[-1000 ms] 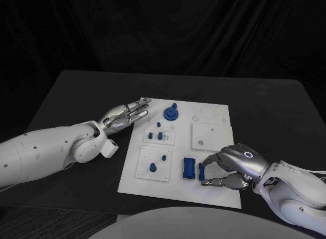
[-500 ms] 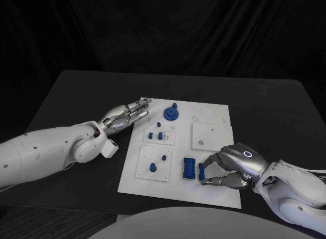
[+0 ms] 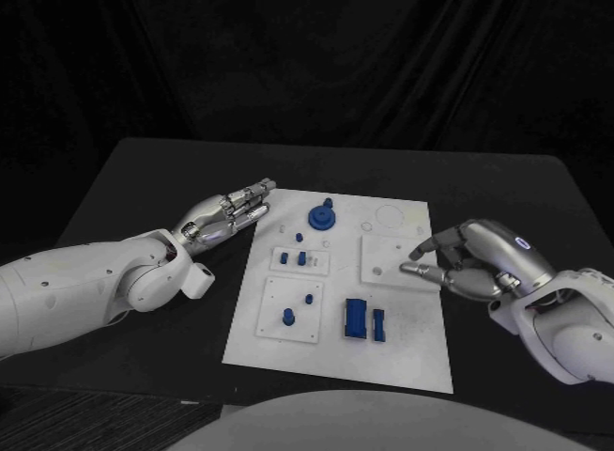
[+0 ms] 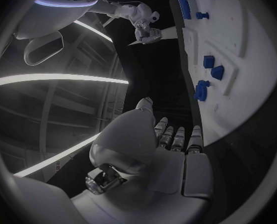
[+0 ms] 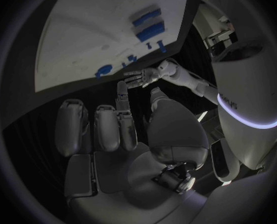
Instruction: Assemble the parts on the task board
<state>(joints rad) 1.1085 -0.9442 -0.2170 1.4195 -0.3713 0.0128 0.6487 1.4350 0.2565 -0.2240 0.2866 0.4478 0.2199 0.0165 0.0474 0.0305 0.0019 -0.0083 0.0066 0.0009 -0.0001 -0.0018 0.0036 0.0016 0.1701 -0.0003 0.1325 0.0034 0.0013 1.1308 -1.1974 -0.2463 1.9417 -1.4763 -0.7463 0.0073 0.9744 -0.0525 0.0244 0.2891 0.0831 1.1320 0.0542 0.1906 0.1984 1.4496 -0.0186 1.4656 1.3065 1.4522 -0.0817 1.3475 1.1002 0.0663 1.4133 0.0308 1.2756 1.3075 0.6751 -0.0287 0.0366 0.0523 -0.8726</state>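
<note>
The task board (image 3: 337, 362) sits in the middle of the black bench (image 3: 524, 202), a long white plate running from the robot's side toward the back. There's a fair strip of bare bench on both long sides and more behind the far edge, so both arms have room out there.

The left robot hand (image 3: 230, 214) is parked just off the board's far left corner, fingers stretched out nearly straight and close together, holding nothing; the fingertips (image 3: 266, 182) reach about level with the board's far edge. The right robot hand (image 3: 476, 258) hovers over the board's right edge by the raised square plate (image 3: 395, 256), fingers curled in loosely, one pointing toward that plate. Nothing in it that I can see, but I can't tell if it's touching the plate.

On the board: a round blue gear-like part (image 3: 322, 217) near the far end, two small blue pegs (image 3: 294, 254) on a little plate below it, two more blue pieces (image 3: 297, 312) on the near left plate, and two blue rectangular blocks (image 3: 364, 318) lying side by side, just apart, on the near half.
</note>
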